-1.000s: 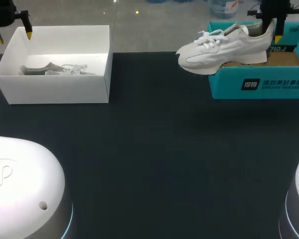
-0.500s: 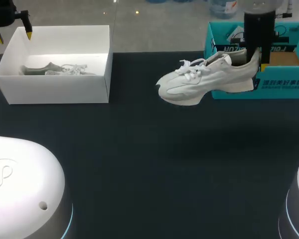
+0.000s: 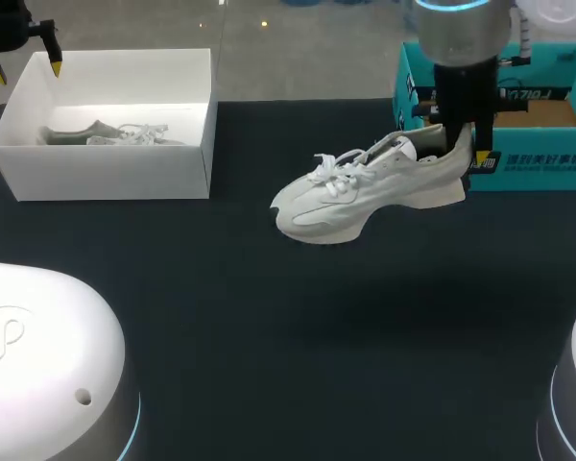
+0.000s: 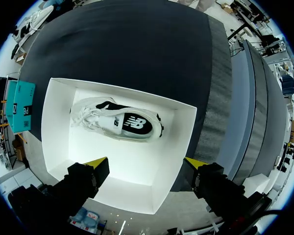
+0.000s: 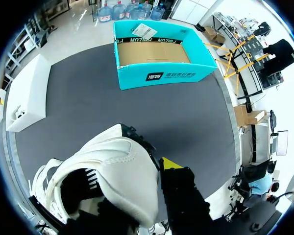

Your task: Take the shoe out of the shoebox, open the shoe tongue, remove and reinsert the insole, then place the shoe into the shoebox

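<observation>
And here we have the shoe (image 3: 365, 187) up in the air over the table (image 3: 288, 317), out of the teal box (image 3: 538, 163) and just to its near left. The right gripper (image 3: 458, 154) has it by the heel. In the right wrist view one yellow tip sits against the outside of the heel and the other finger is hidden by the shoe. Since the shoe hangs free of everything else, we judge the gripper to be clamped on the heel collar.

Now the line that matters. The shoe's long axis runs from the heel at far right, under the gripper, down to the toe at near left. The toe dips lower than the heel, the laces face up, and open table lies below it.

Over at far left, the left gripper (image 3: 24, 67) hovers above the white box (image 3: 106, 173), its fingers spread wide and holding nothing. A second shoe (image 4: 117, 120) sits upright in that box. So the right arm is on the shoe and the left is well apart from it. The toe does point toward the left arm's side, so we reckon the toe end will be the easier end for it to reach once the shoe is set down.
</observation>
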Action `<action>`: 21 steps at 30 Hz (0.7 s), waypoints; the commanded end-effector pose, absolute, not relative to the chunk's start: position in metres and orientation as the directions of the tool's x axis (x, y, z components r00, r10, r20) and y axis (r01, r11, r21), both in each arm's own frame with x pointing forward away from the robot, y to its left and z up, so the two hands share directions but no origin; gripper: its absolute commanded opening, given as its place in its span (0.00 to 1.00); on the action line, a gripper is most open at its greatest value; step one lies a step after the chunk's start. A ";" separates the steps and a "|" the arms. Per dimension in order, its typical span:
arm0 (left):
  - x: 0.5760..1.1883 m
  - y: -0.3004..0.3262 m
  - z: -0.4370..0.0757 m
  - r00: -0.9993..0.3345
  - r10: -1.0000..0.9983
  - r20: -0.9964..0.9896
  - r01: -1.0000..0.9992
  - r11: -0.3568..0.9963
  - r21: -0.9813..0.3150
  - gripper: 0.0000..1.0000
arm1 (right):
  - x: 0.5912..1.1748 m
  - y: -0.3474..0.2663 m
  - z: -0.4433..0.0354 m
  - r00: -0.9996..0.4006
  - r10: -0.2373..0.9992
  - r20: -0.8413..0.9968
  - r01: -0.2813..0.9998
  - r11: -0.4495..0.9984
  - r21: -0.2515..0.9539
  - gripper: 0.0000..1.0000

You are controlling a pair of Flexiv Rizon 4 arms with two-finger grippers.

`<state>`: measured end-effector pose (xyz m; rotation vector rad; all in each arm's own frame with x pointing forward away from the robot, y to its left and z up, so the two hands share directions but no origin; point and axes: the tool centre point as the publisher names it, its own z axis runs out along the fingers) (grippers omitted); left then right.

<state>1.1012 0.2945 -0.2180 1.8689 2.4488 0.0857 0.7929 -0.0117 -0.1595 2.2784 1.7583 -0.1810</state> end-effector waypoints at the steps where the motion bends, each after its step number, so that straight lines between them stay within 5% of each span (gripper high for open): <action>1: 1.101 0.295 -0.218 -0.262 0.965 -0.013 0.962 0.263 0.080 1.00 | 0.795 -0.011 -0.158 0.262 0.931 -0.254 0.964 -0.238 0.120 0.00; 21: 1.101 0.295 -0.218 -0.262 0.965 -0.013 0.962 0.263 0.080 1.00 | 0.754 0.022 -0.182 0.268 0.919 -0.288 0.963 -0.249 0.103 0.00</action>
